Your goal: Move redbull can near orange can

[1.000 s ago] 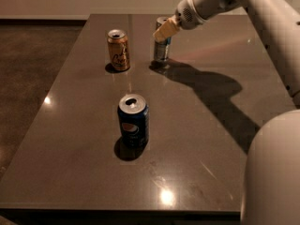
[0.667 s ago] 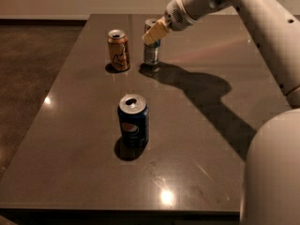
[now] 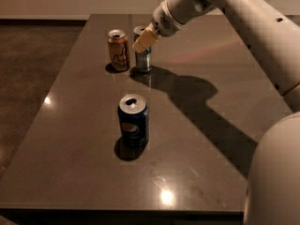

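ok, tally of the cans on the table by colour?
orange can: 1
silver-blue can: 1
dark blue can: 1
Total: 3
The gripper is opening around the silver-blue can, right beside the orange can.

The slim, tall silver-and-blue redbull can (image 3: 143,63) stands upright on the far part of the dark desk (image 3: 206,125). My pincer (image 3: 142,43) is opening around its upper half. Just beside it, on the camera's left and not touching, the golden-orange can (image 3: 119,51) with dark cursive lettering and a silver top also stands upright.
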